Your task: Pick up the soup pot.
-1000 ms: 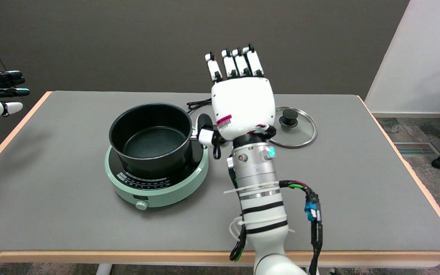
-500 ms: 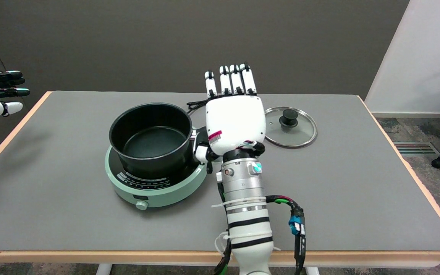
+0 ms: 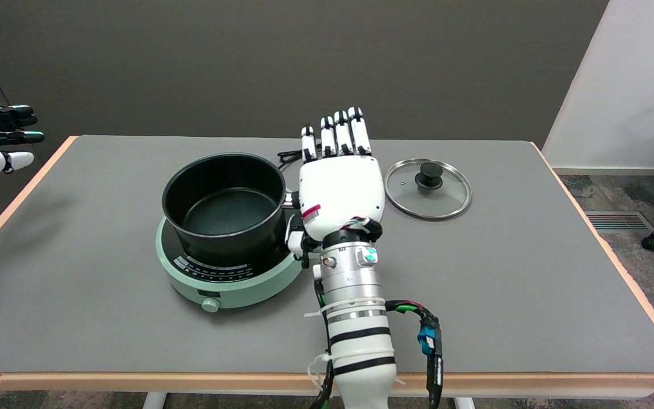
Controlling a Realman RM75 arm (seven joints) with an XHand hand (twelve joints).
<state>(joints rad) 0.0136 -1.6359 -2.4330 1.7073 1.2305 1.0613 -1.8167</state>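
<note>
Head view: robot hand [image 3: 341, 196] spread flat, holding nothing. Just left of it, the pot [image 3: 223, 205] looks rigid, smooth, fairly heavy; grip its side handle, hidden beneath the palm.

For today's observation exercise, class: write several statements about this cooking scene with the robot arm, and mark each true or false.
1. The black soup pot sits on the round mint-green induction cooker. True.
2. The round glass lid with a black knob covers the pot. False: it lies on the grey table, right of the pot.
3. The right hand has its fingers stretched out straight. True.
4. The pot is full of soup. False: it is empty.
</note>
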